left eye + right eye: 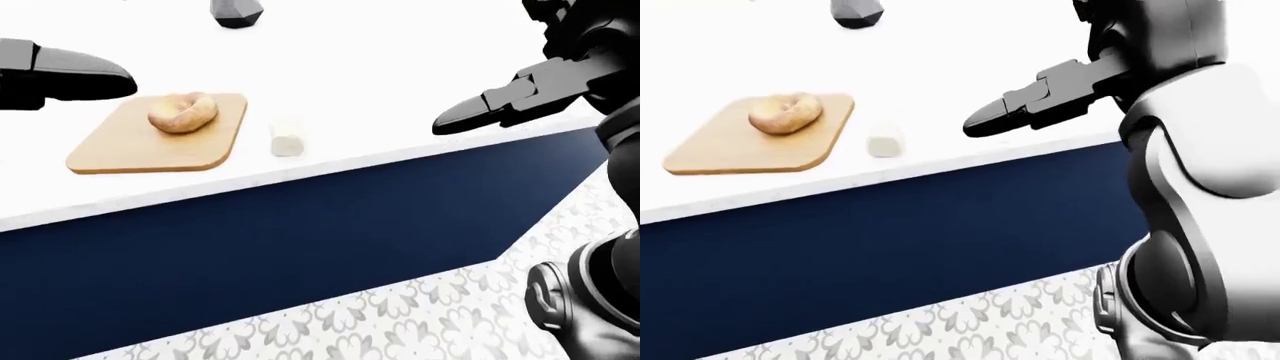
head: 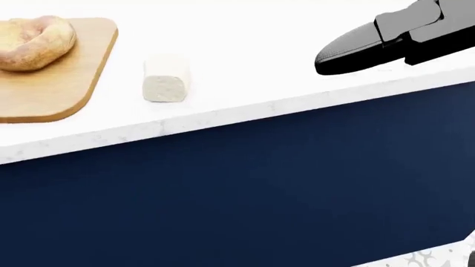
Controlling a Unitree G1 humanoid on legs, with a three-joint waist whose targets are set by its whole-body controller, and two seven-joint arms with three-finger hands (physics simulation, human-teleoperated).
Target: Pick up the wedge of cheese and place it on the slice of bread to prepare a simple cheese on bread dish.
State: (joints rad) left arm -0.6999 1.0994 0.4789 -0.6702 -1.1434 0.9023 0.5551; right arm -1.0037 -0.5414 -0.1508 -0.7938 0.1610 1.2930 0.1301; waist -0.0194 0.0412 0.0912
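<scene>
A pale cheese wedge lies on the white counter, just right of a wooden cutting board. A round piece of bread sits on the board. The cheese also shows in the head view. My right hand hovers over the counter to the right of the cheese, apart from it, fingers stretched out and empty. My left hand hangs above the board's upper left, fingers extended, holding nothing.
A dark faceted object stands at the top of the counter. The counter's edge runs above a navy cabinet front. Patterned floor tiles show at the bottom right.
</scene>
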